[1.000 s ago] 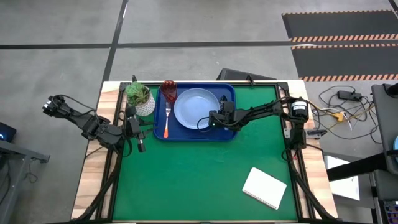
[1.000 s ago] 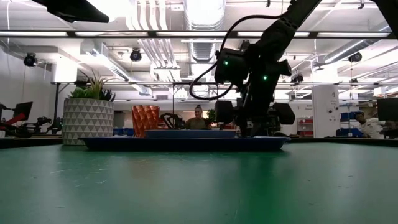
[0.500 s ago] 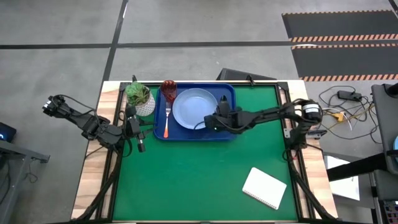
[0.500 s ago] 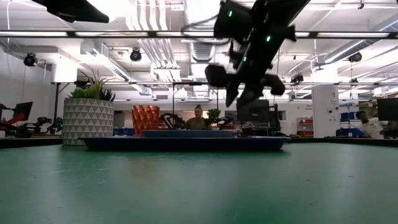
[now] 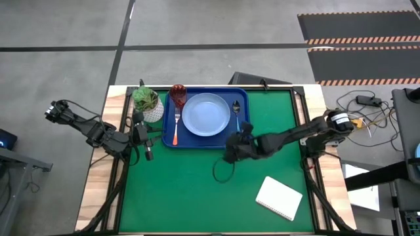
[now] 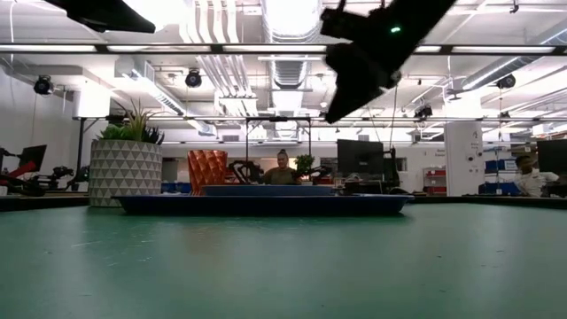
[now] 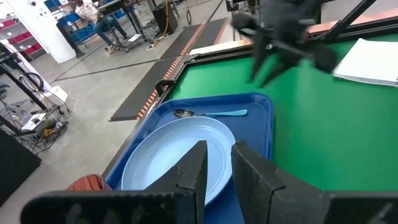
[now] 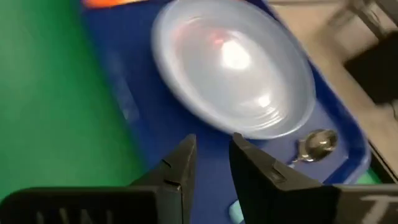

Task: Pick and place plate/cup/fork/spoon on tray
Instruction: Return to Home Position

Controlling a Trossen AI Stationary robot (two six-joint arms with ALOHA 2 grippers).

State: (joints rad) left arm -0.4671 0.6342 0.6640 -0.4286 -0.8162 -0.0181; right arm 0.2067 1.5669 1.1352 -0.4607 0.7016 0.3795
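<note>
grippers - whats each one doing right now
left gripper: jaws slightly apart, holding nothing
right gripper: jaws slightly apart, holding nothing

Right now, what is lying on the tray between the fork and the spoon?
The plate lies between them: the high view shows the fork beside it on one side and the spoon on the other, all on the tray.

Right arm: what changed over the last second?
The right tool backed off and now sits over the tray's near right corner. The spoon lies on the tray right of the plate, let go. It holds nothing now, its fingers a narrow gap apart. Plate, fork, cup and the left tool stayed put.
</note>
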